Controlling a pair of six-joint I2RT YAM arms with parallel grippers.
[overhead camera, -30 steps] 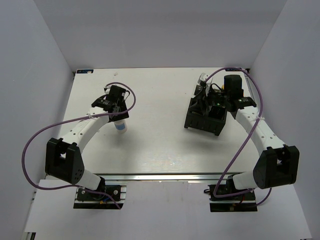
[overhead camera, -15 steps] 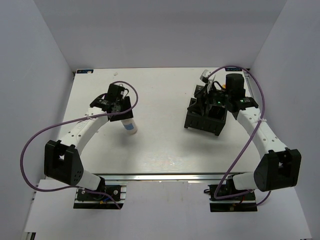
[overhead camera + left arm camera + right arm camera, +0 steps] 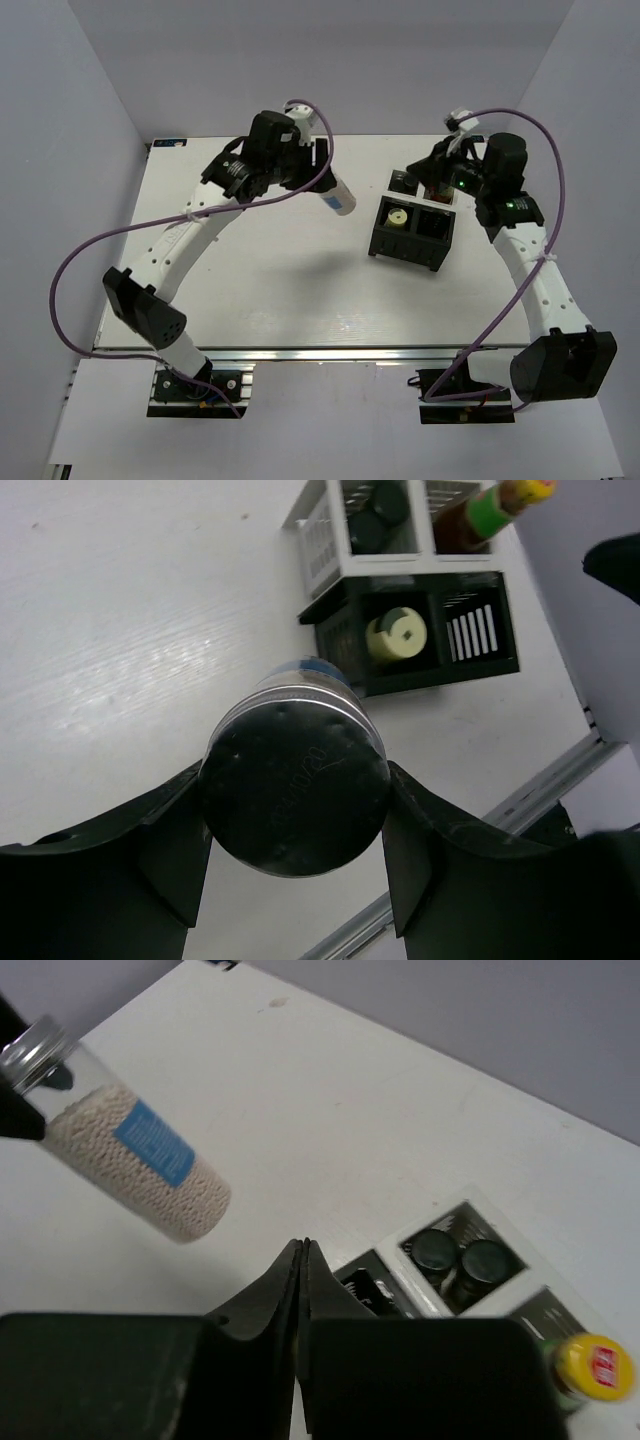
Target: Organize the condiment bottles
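Left gripper (image 3: 293,780) pinches the blue-labelled white bottle (image 3: 130,1150) by its capped end. The bottle hangs tilted in the air, left of the black rack (image 3: 384,243) in the top view, body pointing toward it. Right gripper (image 3: 303,1260) has its fingers pressed together on nothing and hovers at the rack's upper right edge.

Already in the rack: cream bottle (image 3: 397,636) in a front compartment, two dark jars (image 3: 460,1255) sharing a rear one, red sauce bottle (image 3: 490,505) in the other rear one.

Risks, as you go on:
- The hold is at one end only, so the long body may pivot or slip.
- If the bottle goes in tilted, it may catch a rack wall and shove the rack.
- The second front compartment shows its slatted floor, and a miss could knock the cream bottle beside it.
- The right arm sits near the rack, so watch for the arms meeting.

The surface (image 3: 250,290) is white, faintly grained, with a soft sheen. Pale grey-lilac walls close three sides, and a metal rail runs along the lower edge.
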